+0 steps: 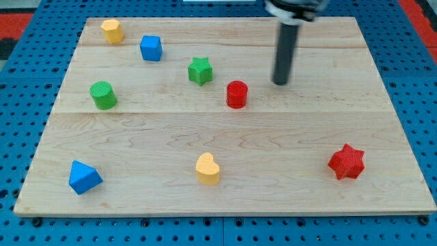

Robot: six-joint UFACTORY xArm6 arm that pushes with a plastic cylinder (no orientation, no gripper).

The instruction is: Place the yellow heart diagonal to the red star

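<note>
The yellow heart [207,169] lies near the view's bottom centre of the wooden board [382,109]. The red star [347,162] lies at the bottom right, level with the heart and far to its right. My tip [280,83] rests on the board in the upper middle, well above both blocks. It stands just right of and slightly above a red cylinder [236,94], not touching it.
A green star [200,70] lies left of the red cylinder. A green cylinder [103,95] is at the left. A blue cube [151,48] and a yellow hexagon block [112,31] are at the top left. A blue triangular block [84,177] is at the bottom left.
</note>
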